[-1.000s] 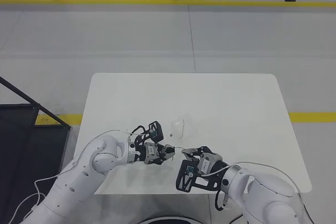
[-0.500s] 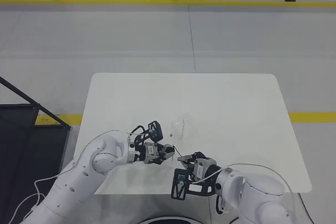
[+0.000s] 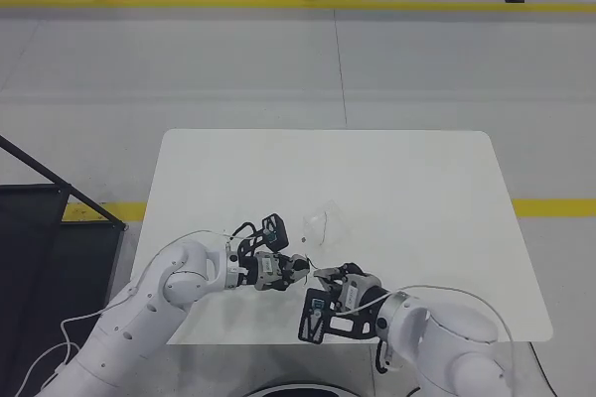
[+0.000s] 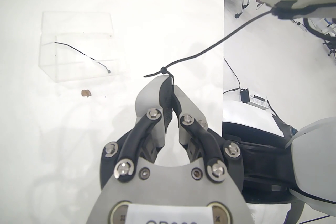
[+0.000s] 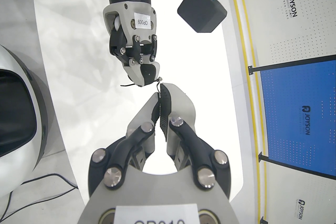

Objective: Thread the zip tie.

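While both arms hold the zip tie (image 4: 199, 51) in the air above the counter (image 3: 427, 198), you have very little margin. Seen from above, the work is at about 6 o'clock on the counter, not far from the near edge. The left arm (image 3: 184, 283) comes in from 8 o'clock and the right arm (image 3: 447, 332) from 4 o'clock.

The left jaws are pressed together on the strap just beside the head (image 4: 163, 69). The right jaws are also pressed together, pinching the thin strap farther along, and from there the strap runs in a soft curve back to the head. A short tip (image 4: 148, 75) sticks out past the head, so I judge that the threading has begun, but only by a little. Whether the teeth have already caught, I cannot tell.

The first danger is that the tip comes back out. This can happen if the right jaws feed the strap at an angle, because the strap is soft and will bend instead of sliding.

The second danger is the head turning. The left jaws pinch the strap and not the head itself, so a side pull can twist it.

The third is a collision, since the two pairs of jaws stand tip to tip, near each other.

If one pinch slips, the tie may fall toward the edge at 6 o'clock. At 12 o'clock from the jaws stands a clear box (image 4: 78, 17) holding a second tie (image 4: 78, 51).
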### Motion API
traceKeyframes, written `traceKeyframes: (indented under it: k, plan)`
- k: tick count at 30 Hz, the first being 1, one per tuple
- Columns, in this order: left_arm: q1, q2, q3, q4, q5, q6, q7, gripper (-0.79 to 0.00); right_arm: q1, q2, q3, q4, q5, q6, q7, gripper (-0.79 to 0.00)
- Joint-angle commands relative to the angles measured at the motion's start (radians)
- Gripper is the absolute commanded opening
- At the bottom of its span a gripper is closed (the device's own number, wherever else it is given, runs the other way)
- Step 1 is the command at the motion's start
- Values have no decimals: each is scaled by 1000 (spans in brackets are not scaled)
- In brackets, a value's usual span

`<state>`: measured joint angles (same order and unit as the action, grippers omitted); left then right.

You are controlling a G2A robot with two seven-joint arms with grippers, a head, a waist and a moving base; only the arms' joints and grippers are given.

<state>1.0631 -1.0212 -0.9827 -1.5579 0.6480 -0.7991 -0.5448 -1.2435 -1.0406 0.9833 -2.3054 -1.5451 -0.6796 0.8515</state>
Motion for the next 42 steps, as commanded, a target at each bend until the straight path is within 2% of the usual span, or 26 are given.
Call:
traceKeyframes:
  k: [1, 14, 15, 16, 17, 23, 28, 31, 42]
  plan:
    - [0, 0, 1, 0, 0, -1, 0, -785, 7, -1, -12, 8, 2, -17, 14, -785]
    - [3, 1, -7, -4, 4, 9, 22, -785, 19, -13, -24, 23, -2, 50, 9, -785]
    - [5, 1, -11, -4, 1, 19, 32, -785, 16, -13, -21, 22, 1, 55, -1, -366]
    - [8, 1, -14, -6, 1, 28, 40, -785, 12, -13, -18, 23, 3, 56, -9, -22]
    - [9, 1, -16, -7, 3, 35, 44, -785, 8, -13, -13, 22, 7, 57, -20, 0]
    - [26, 0, -38, -12, 9, 65, 114, -785, -56, -3, 63, 21, 48, 82, -135, 0]
    - [48, 0, -65, -23, 25, 65, 203, -785, -169, 9, 168, 66, 135, 117, -340, 0]
    - [66, 0, -76, -37, 49, 60, 253, -785, -232, 15, 226, 135, 240, 101, -466, 0]
    - [116, -7, -87, -73, 119, 82, 382, -785, -233, 14, 224, 139, 244, 103, -469, 0]
